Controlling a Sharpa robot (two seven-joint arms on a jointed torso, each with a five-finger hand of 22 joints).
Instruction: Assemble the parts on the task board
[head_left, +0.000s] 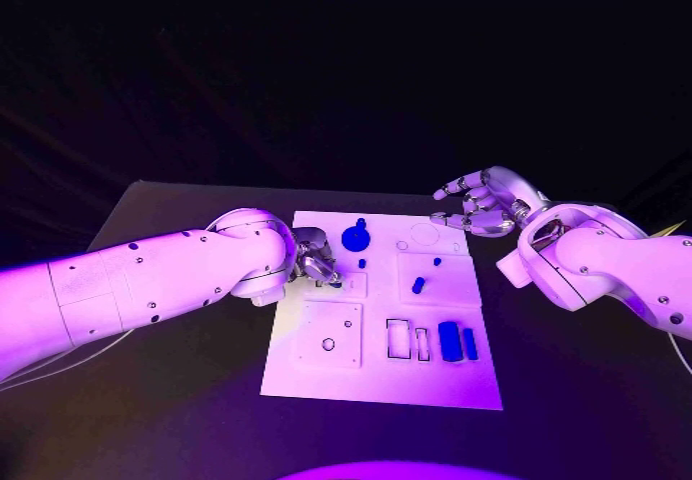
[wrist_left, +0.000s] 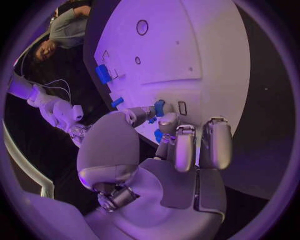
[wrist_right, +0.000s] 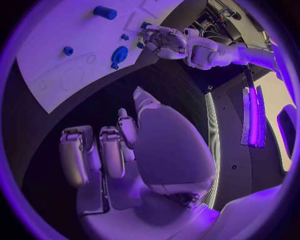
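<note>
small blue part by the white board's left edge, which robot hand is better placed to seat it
Left. The left robot hand is already at the small blue part on the white task board; the right robot hand hangs open beyond the board's far edge.

The task board looks like smooth matt white plastic. The parts on it are seen as solid blue plastic with a slight sheen. Glossy white shells are worn by the arms, and the worktop is finished in dull matt black.
</note>
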